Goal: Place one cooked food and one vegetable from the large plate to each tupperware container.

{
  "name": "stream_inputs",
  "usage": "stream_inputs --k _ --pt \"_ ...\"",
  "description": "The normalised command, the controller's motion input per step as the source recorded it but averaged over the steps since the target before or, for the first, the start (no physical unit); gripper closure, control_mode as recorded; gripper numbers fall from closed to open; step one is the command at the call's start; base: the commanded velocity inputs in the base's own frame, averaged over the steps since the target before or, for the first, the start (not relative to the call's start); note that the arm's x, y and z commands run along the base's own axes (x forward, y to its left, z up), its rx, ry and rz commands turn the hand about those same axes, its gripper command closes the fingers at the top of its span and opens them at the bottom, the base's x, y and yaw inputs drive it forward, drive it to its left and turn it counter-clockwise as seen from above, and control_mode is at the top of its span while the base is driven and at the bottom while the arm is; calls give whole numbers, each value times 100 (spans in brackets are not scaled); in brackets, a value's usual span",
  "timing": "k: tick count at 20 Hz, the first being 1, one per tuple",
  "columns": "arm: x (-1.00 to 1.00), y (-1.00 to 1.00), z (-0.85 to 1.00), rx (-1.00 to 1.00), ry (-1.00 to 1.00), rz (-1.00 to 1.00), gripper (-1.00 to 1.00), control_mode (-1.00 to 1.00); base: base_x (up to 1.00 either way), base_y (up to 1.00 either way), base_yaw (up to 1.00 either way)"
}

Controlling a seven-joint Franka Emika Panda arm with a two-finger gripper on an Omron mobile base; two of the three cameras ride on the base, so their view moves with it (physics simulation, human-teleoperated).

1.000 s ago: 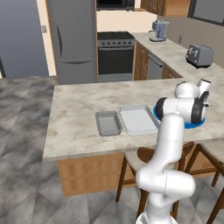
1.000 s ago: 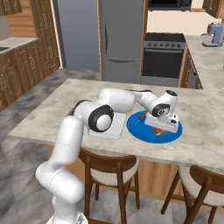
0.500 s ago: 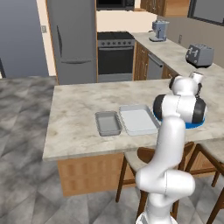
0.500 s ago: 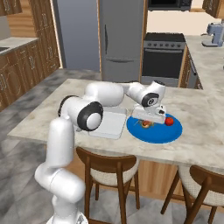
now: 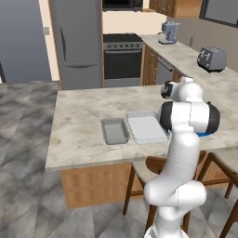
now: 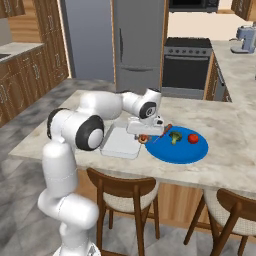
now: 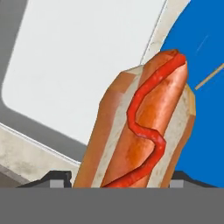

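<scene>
Right over the blue plate's [image 6: 177,150] left rim, beside the whitish container [image 6: 120,142], the claw [image 6: 145,134] is clamped on the hot dog [image 7: 144,127]; tomato [image 6: 193,138] and broccoli [image 6: 174,136] sit on that plate.

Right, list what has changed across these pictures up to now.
The pincer, shut on the hot dog, swung from over the middle of the blue plate to its edge beside the whitish container, carrying the hot dog along. The green piece and tomato stayed on the plate; the whitish container and the grey container kept their places.
</scene>
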Motion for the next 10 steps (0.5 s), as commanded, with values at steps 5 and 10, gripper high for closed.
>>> stream_inputs --k 5,10 --pt "0 100 5 0 0 12 100 -100 0 0 0" --pt "22 98 -2 0 0 8 100 -100 0 0 0"
